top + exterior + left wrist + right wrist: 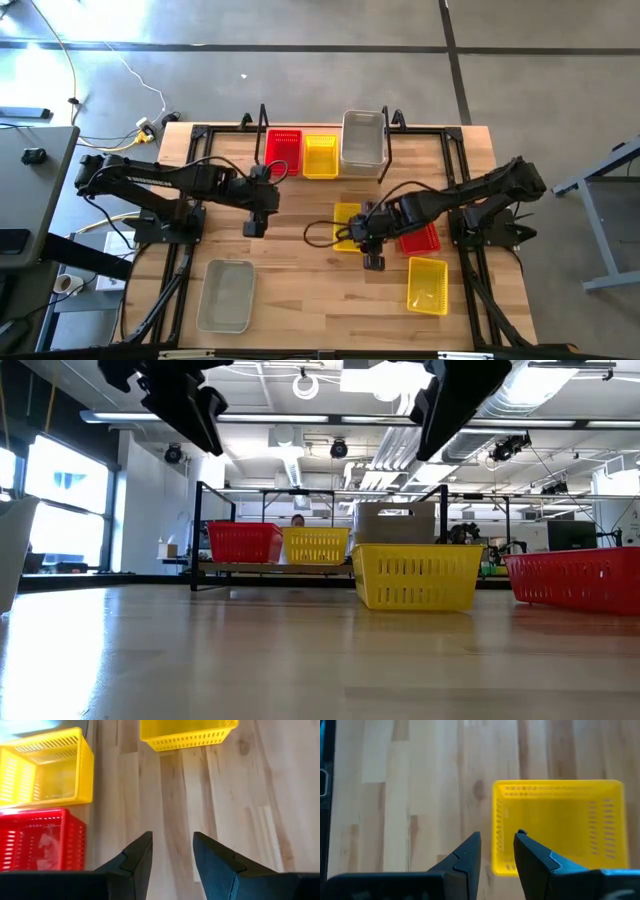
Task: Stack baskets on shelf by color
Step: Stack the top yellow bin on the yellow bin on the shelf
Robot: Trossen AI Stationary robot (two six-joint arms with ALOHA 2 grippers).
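A: Where do the baskets stand now?

B: On the low black wire shelf (pixel 392 125) at the far edge of the wooden tabletop (pixel 300 280) sit a red mesh-sided plastic basket (pixel 284 151), a yellow mesh-sided one (pixel 320 156) beside it, and a translucent grey-white one (pixel 363 139), one colour to each spot, which suits sorting by colour. I cannot tell how many are nested in each.

A: And the loose ones?

B: A second yellow basket (pixel 347 222) lies mid-table, partly under the right arm; a red basket (pixel 421 238) is just beside it, another yellow basket (pixel 428 284) sits nearer the front, and a grey-white basket (pixel 226 295) is at the front left. All that show their insides look empty.

A: The claws?

B: The right claw (pixel 497 851) hangs over the rim of the mid-table yellow basket, fingers slightly parted and holding nothing; I'd judge it is lining up to pinch that wall. The left claw (pixel 172 852) hovers over bare wood near the shelf, fingers likewise a little apart and empty, seemingly waiting.
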